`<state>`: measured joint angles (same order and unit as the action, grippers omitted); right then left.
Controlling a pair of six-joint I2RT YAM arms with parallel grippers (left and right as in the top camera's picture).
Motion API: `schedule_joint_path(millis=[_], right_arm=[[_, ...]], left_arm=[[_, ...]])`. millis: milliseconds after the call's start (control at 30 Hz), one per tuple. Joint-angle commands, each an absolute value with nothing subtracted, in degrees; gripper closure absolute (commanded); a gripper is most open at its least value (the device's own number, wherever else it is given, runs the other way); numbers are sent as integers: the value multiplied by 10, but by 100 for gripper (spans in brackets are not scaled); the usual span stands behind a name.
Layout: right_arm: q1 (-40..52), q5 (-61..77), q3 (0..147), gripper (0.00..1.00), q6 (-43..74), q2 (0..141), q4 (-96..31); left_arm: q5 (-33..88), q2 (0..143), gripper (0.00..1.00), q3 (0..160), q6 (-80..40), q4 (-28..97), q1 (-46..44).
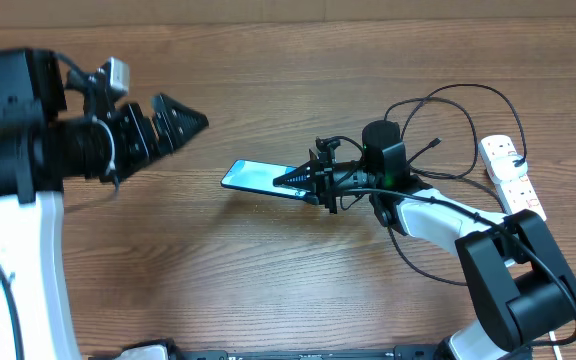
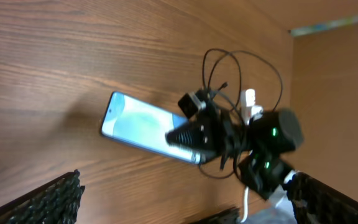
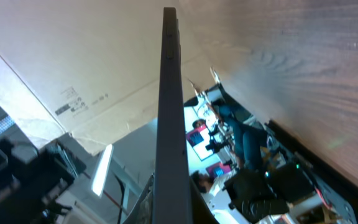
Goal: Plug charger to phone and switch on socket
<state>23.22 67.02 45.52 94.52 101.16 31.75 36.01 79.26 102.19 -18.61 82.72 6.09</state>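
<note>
At the far left, seen from above, the left gripper (image 1: 190, 126) is hovering above the wooden table (image 1: 268, 290) with its jaws standing wide apart and holding nothing; in its own wrist camera its two ribbed fingers (image 2: 48, 199) are showing at the bottom corners, with open space between them. Toward the middle, the phone (image 1: 250, 177) is sitting well apart from that gripper, its light blue screen showing as a narrow slanted strip from above, so it is tilting rather than lying flat. The left wrist camera is catching the phone (image 2: 138, 124) with more of the screen facing it. The right gripper (image 1: 286, 180) is reaching in from the right with its jaws pressed together on the phone's right end, and it appears to be pinching the phone across its thin body; the right wrist camera is showing the phone (image 3: 169, 124) edge-on as a long dark bar running up the frame. Behind that arm, the black charger cable (image 1: 473, 87) is looping loosely over the table, and I cannot tell where its tip is ending. At the far right, the white power strip (image 1: 511, 172) is lying near the table's edge, just beside the cable's loops.
</note>
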Motion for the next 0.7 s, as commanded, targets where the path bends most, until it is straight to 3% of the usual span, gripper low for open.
schedule_joint_path(millis=[0, 267, 667], right_arm=[[217, 721, 461, 96, 948, 1002, 326], [193, 744, 461, 96, 948, 1002, 326], [193, 689, 461, 96, 995, 1002, 308]], left_arm=[[273, 759, 0, 1033, -224, 834, 29], [200, 727, 0, 1033, -280, 834, -47], [148, 776, 0, 1033, -359, 827, -53]])
